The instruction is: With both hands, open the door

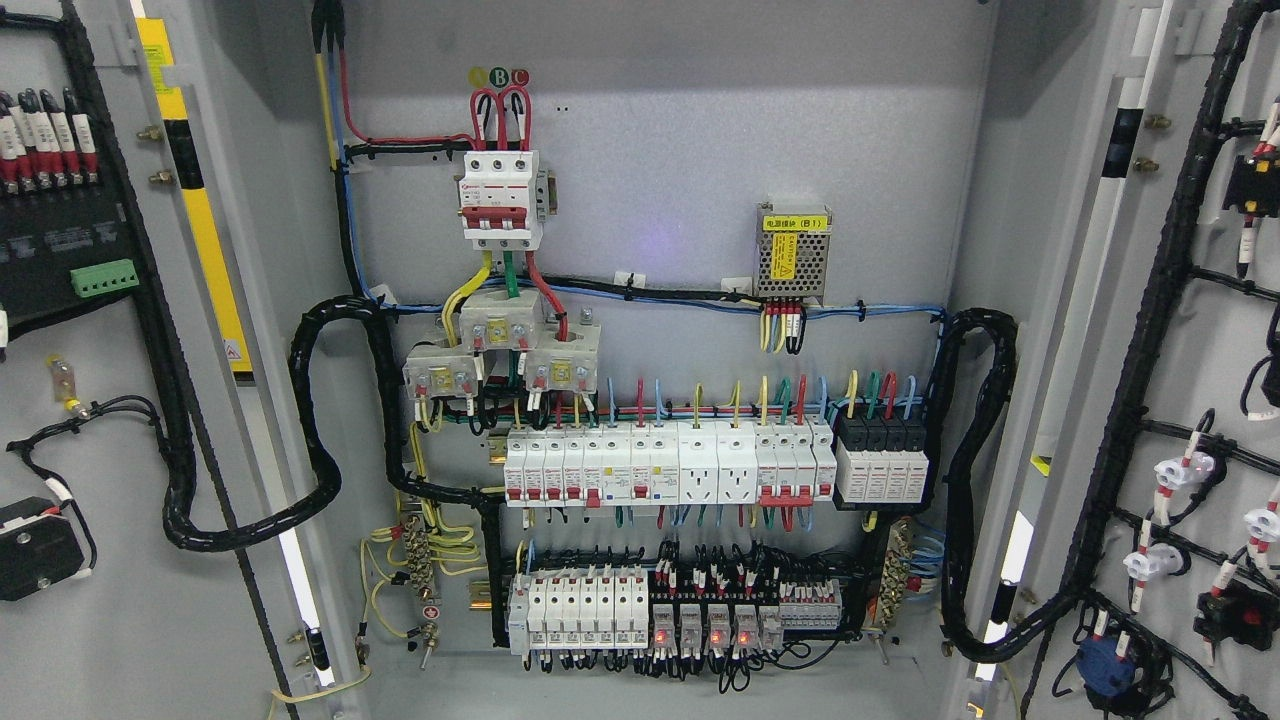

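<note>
A grey electrical cabinet fills the head view with both doors swung wide. The left door [120, 420] shows its inner face at the picture's left, with wiring, a green terminal block and a black part. The right door [1180, 360] stands at the picture's right, its inner face carrying black cable looms and white and blue parts. Between them the cabinet's back panel [660, 130] is in full view. Neither of my hands nor either arm shows anywhere in the picture.
On the panel sit a red-and-white main breaker [500, 200], a small power supply [793, 253], rows of white breakers [660, 465] and relays [690, 615]. Thick black cable conduits [320, 430] loop from the panel to each door.
</note>
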`<state>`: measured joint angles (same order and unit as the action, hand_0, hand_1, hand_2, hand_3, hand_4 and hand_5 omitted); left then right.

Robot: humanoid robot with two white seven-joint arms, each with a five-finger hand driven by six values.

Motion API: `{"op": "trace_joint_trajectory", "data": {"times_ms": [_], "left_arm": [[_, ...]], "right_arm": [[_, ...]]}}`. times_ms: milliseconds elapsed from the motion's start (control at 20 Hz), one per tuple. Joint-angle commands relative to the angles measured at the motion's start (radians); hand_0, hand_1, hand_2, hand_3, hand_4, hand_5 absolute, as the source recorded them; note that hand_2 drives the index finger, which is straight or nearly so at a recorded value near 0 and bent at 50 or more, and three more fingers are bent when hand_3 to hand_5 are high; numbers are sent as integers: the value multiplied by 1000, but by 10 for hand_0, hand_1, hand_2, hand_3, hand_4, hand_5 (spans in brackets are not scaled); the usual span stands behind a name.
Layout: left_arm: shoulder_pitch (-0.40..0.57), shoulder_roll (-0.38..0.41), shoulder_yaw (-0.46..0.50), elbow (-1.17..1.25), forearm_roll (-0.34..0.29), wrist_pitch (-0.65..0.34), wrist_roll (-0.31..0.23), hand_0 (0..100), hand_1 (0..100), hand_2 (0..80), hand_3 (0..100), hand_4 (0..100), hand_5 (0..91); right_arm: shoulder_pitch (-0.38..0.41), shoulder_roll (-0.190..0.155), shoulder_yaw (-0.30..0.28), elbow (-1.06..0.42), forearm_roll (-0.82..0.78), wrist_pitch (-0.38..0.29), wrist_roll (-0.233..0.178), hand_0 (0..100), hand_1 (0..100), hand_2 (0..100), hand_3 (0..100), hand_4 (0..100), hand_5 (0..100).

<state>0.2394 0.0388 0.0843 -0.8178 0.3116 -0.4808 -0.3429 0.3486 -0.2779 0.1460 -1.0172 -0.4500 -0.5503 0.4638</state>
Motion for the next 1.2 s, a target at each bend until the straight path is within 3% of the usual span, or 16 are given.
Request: {"op": "trace_joint_trajectory", "data": {"times_ms": [0,100,200,300,501,601,651,851,1051,1151], "left_arm": [[-38,-45,-20,563,-11,42,4,0,0,0,0,0,0],[-38,-40,-46,607,-26,100,4,0,0,0,0,0,0],[-38,-37,-77,637,-51,160,4,0,0,0,0,0,0],[-38,-42,-106,664,-62,186,4,0,0,0,0,0,0],[-51,-37,-140,669,-101,292,4,0,0,0,0,0,0],[-58,-31,-140,671,-103,309,5,0,0,0,0,0,0],[-63,-30,-140,672,-103,310,13,0,0,0,0,0,0],[-69,-22,-138,677,-101,310,188,0,0,0,0,0,0],[-69,-22,-140,675,-105,312,188,0,0,0,0,0,0],[-69,-22,-140,675,-124,326,160,0,0,0,0,0,0]], "right_arm": [[-157,124,47,748,48,18,-65,213,144,0,0,0,0],[-174,126,49,802,82,96,-182,213,144,0,0,0,0],[-175,140,40,806,141,183,-249,213,144,0,0,0,0],[-180,144,47,809,172,272,-270,213,144,0,0,0,0],[-184,147,44,809,285,459,-272,213,144,0,0,0,0],[-184,158,47,812,335,490,-280,213,143,0,0,0,0],[-183,169,50,819,362,498,-303,213,143,0,0,0,0],[-184,195,49,867,457,510,-448,214,144,0,0,0,0],[-201,206,47,868,465,555,-465,214,144,0,0,0,0],[-203,206,46,867,465,560,-465,213,145,0,0,0,0]]}}
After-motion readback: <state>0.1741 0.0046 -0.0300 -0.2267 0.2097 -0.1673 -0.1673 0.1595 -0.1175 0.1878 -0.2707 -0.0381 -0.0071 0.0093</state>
